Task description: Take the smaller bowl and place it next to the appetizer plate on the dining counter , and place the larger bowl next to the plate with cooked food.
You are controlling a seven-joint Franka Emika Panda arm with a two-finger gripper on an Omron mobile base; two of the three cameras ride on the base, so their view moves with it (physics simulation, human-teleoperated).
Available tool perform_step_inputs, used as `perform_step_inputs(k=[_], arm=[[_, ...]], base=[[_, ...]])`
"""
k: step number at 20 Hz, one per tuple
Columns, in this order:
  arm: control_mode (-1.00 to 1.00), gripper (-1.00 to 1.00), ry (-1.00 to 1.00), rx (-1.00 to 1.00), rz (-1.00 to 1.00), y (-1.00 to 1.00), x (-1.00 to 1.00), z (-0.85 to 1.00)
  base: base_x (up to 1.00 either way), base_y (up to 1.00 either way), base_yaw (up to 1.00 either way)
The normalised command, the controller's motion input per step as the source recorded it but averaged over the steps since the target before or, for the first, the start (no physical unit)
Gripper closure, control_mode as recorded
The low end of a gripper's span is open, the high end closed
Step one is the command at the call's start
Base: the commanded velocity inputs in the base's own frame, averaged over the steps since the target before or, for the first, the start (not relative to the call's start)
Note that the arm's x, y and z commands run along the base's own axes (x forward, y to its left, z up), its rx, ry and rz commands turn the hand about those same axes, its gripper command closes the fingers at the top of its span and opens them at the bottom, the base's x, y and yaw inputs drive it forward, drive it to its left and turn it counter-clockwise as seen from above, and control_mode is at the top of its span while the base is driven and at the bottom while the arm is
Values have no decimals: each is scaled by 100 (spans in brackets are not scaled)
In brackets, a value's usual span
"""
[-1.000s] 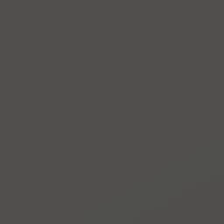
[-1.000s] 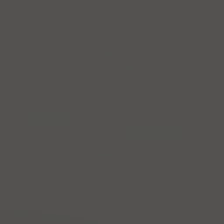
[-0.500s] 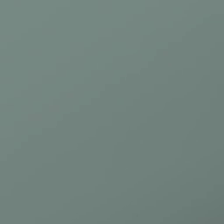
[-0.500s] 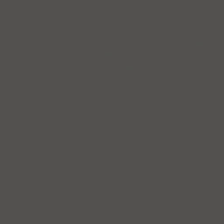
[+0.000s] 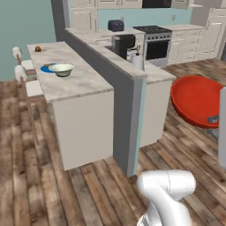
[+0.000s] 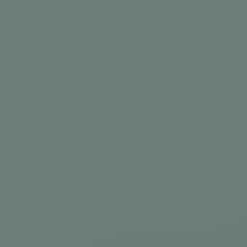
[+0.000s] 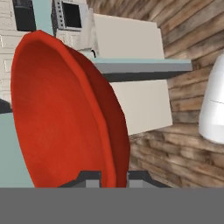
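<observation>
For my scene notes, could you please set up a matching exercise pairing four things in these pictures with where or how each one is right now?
Things:
1. smaller bowl
2. larger bowl
3. appetizer plate
4. gripper

States:
A. at the far end of the dining counter
B. shut on a rim
C. on the dining counter, beside a blue plate
D. held up on edge, off any counter

Pairs: 1-D, 2-C, 3-A, 4-B
</observation>
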Motion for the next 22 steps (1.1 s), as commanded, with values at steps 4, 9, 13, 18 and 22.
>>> perform_step_inputs(k=[4, 9, 13, 18, 22], arm=[[100, 100, 0, 0, 0, 0, 0, 0], [100, 100, 0, 0, 0, 0, 0, 0], [100, 100, 0, 0, 0, 0, 0, 0], [100, 100, 0, 0, 0, 0, 0, 0], [100, 100, 0, 0, 0, 0, 0, 0]], base=[[64, 100, -18], [58, 100, -19], [49, 100, -20], [50, 100, -22], [51, 100, -22]])
